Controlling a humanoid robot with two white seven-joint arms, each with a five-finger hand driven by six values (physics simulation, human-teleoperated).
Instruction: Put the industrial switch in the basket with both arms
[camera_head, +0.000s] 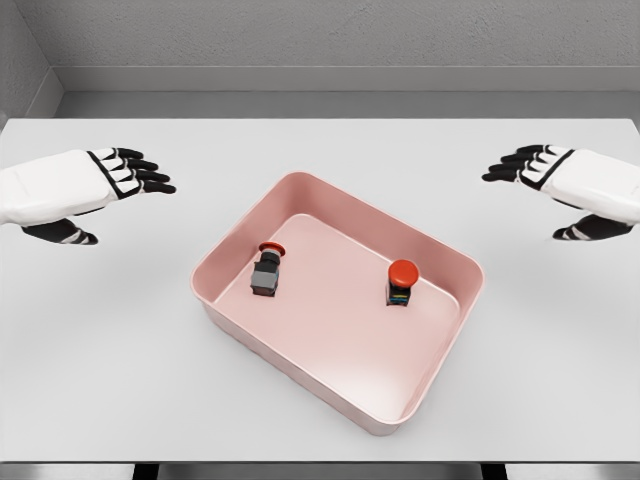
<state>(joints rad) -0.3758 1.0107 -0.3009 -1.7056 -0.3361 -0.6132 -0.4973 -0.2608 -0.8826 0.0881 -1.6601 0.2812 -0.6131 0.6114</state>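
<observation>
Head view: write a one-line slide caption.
Two red-buttoned switches lie in the pink basket; both open hands hover apart.

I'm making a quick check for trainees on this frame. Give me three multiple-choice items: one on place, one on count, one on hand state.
1. Where are the switches?
A. On the bare table
B. Inside the pink basket
C. In the hands

2. How many red-capped switches show?
A. One
B. Two
C. Four

3. How are the hands?
A. Both open, holding nothing
B. Left grips a switch
C. Both grip the basket

Key: B, both switches sit within the pink basket; B, two red caps are visible; A, the left hand and right hand hover spread beside the basket.
</observation>
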